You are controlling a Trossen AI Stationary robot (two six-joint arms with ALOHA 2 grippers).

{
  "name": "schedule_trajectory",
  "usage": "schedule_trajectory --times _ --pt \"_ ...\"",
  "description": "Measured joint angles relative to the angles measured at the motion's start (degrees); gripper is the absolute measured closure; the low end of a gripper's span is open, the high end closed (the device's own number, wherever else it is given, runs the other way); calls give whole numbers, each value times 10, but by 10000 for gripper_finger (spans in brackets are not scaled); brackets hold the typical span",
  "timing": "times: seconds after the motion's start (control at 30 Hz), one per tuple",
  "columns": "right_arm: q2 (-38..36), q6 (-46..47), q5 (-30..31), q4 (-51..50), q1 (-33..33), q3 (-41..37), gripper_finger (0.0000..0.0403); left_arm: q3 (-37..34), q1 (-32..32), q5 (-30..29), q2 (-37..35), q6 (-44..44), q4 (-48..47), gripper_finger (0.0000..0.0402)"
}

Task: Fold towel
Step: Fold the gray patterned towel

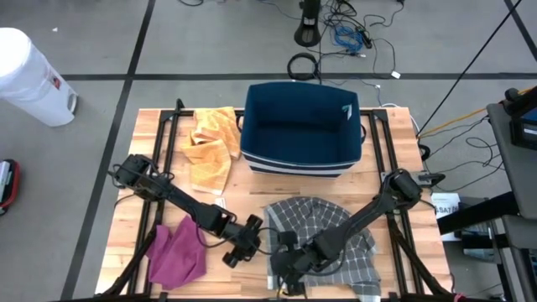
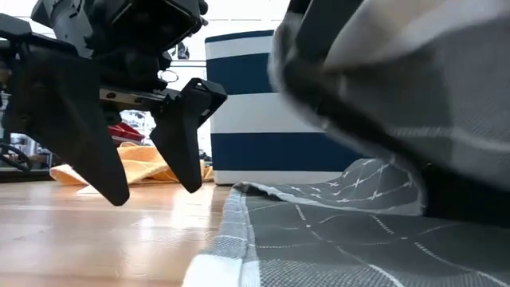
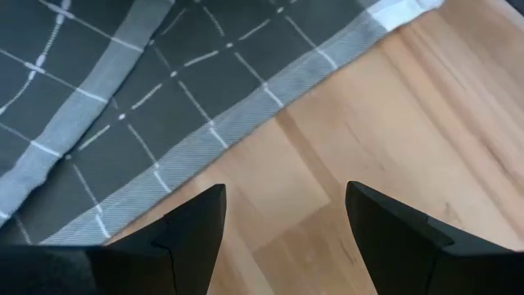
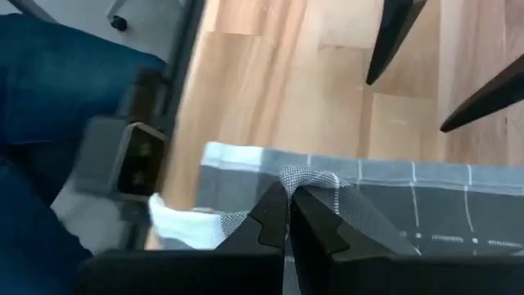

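Your grey checked towel (image 1: 323, 243) lies spread and rumpled on the near half of the counter (image 1: 394, 147), in front of the dark blue bin (image 1: 302, 130). Its pale hem runs along the side nearest the left arm, and 1 corner there is already bunched up.

The right gripper (image 4: 286, 215) is raised above that near corner with its fingers (image 4: 323, 233) pressed fully together, a small peak of hem pinched between them. Judged from the wrist view, the bite is shallow, only a fold of edge cloth, so carry it slowly and keep it low; a quick lift could pull the fabric free.

The left gripper (image 1: 242, 243) hovers just beside the towel's left edge over bare wood, its 2 fingers (image 3: 196, 221) spread wide and holding nothing. You should bring it onto the hem at the other corner of this side before you move the right arm far, so both corners travel together and the fold line stays straight. Aim the fingers across the pale border, not the loose middle.

Well clear of your work, an orange cloth (image 1: 210, 147) sits beside the bin and a magenta cloth (image 1: 178, 252) lies at the near left; keep the left arm's sweep off the magenta one.
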Motion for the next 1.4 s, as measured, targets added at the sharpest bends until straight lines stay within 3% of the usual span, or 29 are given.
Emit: schedule_trajectory --times 0.27,0.47,0.6,0.87,0.97,1.1,1.4 --pt "47 -42 -30 58 -29 0 401 0 11 0 0 7 -17 143" --pt "49 -68 -34 85 -42 0 373 0 15 0 0 9 -26 143" --pt "47 -85 -32 81 -41 0 326 0 18 0 0 12 -26 143" --pt "18 -114 -24 74 -42 0 192 0 29 0 0 12 -33 143" --pt "1 -132 0 78 -37 0 165 0 31 0 0 12 -34 143" --pt "-15 -153 13 82 -27 0 157 0 34 0 0 12 -35 143" --pt "-20 -152 -47 9 2 0 191 0 33 0 0 11 -37 143"
